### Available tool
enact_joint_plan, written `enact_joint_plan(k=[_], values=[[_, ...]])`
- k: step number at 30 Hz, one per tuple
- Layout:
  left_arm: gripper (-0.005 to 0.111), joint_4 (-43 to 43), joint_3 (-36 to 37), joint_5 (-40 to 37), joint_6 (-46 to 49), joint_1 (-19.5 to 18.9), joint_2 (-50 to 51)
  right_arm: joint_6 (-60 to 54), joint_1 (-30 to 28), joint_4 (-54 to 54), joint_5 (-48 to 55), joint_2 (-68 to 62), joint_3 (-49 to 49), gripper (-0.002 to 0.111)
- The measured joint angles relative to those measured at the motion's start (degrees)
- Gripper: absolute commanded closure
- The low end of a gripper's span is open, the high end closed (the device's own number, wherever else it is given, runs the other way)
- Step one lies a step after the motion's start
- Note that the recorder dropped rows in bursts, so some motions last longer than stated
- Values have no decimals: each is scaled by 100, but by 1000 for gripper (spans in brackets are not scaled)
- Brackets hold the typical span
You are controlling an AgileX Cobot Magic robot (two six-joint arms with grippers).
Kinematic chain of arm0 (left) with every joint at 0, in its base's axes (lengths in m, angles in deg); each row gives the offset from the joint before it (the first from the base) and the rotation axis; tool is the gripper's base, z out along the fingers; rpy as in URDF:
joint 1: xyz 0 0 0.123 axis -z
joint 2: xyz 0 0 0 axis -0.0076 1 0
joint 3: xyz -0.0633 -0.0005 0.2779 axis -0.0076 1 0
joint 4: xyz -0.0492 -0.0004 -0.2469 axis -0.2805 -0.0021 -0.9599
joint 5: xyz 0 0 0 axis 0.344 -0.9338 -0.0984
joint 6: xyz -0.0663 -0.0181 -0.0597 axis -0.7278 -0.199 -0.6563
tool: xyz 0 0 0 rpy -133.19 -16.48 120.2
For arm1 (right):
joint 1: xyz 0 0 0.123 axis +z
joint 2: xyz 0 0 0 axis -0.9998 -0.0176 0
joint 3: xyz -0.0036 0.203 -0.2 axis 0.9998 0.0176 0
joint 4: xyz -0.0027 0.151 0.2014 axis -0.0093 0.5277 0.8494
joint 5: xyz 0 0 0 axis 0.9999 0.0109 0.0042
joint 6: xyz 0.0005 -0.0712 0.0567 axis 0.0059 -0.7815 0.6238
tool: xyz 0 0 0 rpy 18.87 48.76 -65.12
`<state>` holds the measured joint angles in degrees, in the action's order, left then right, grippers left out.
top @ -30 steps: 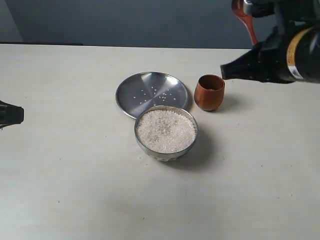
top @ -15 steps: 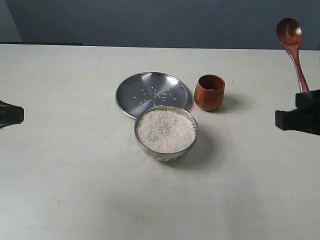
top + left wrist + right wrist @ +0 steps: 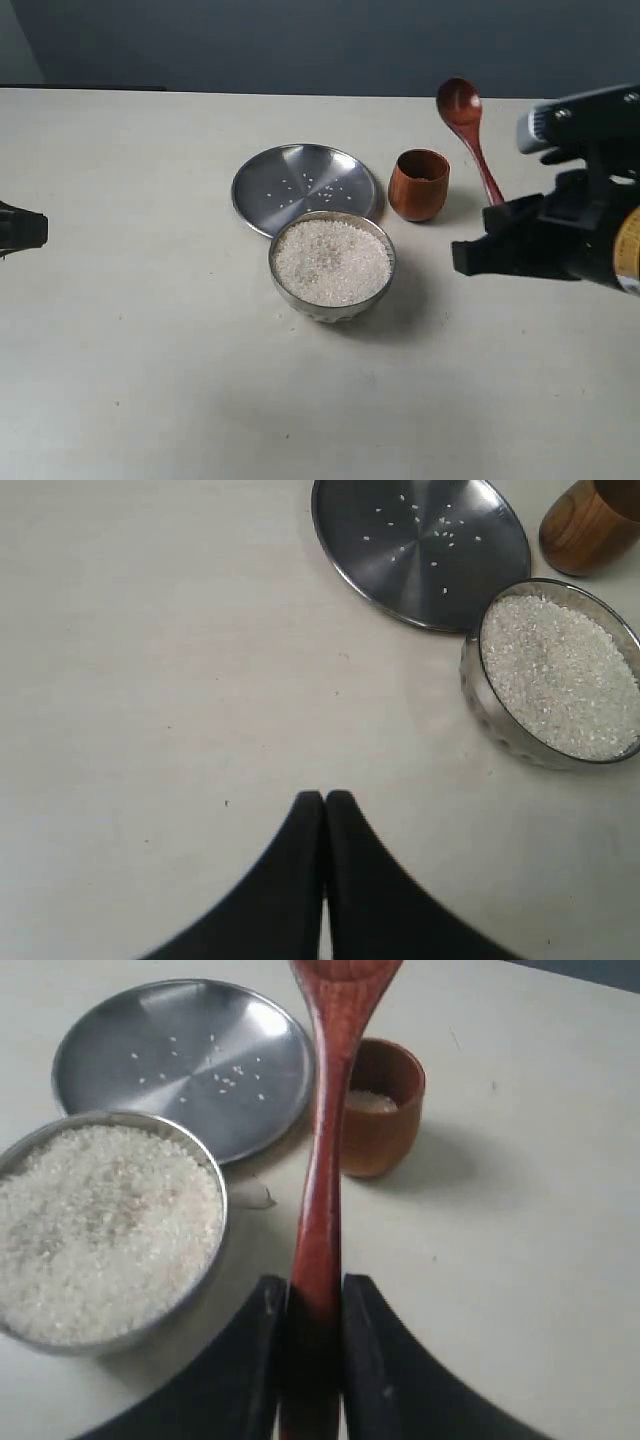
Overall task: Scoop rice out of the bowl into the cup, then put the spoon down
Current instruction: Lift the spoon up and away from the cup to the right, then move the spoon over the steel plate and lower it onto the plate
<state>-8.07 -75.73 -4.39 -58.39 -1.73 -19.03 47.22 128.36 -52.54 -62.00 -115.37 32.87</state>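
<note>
Our right gripper (image 3: 312, 1290) is clamped on the lower handle of the wooden spoon (image 3: 322, 1160), one jaw on each side. The handle rises from the grip, and in the exterior view its small round head stands in the air above and just behind the wooden cup (image 3: 419, 184). We see no grains in the head, while the cup already holds a little rice, so we judge that setting the spoon down is the step in hand. To do it well, we should tip the head down and lay the spoon on the table at a shallow angle, clear of the cup. We keep the head clear of the bowl, since the mound sits close to the rim of the steel bowl (image 3: 330, 305) and spills easily. The cup stands near the bowl, and its mouth is narrow. The edges to mind are the bowl rim and the flat steel plate (image 3: 270, 200), which carries stray grains and seems to touch the bowl. The table (image 3: 150, 380) lies bare to the right of the cup and in front of the bowl, which leaves room to lay the spoon. Our left gripper (image 3: 325, 798) is closed on nothing, well apart at the left.
</note>
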Motion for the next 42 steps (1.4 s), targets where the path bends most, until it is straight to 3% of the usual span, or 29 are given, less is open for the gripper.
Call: enact_joint_plan(k=[13, 26, 42], values=[[106, 0, 0, 0, 0, 0, 0, 0, 0, -110, -416, -2819, -2437, 109], [106, 0, 0, 0, 0, 0, 0, 23, -68, 693, -606, -5023, -4689, 109], [106, 0, 0, 0, 0, 0, 0, 23, -441, 1061, -815, -6208, -5416, 109]])
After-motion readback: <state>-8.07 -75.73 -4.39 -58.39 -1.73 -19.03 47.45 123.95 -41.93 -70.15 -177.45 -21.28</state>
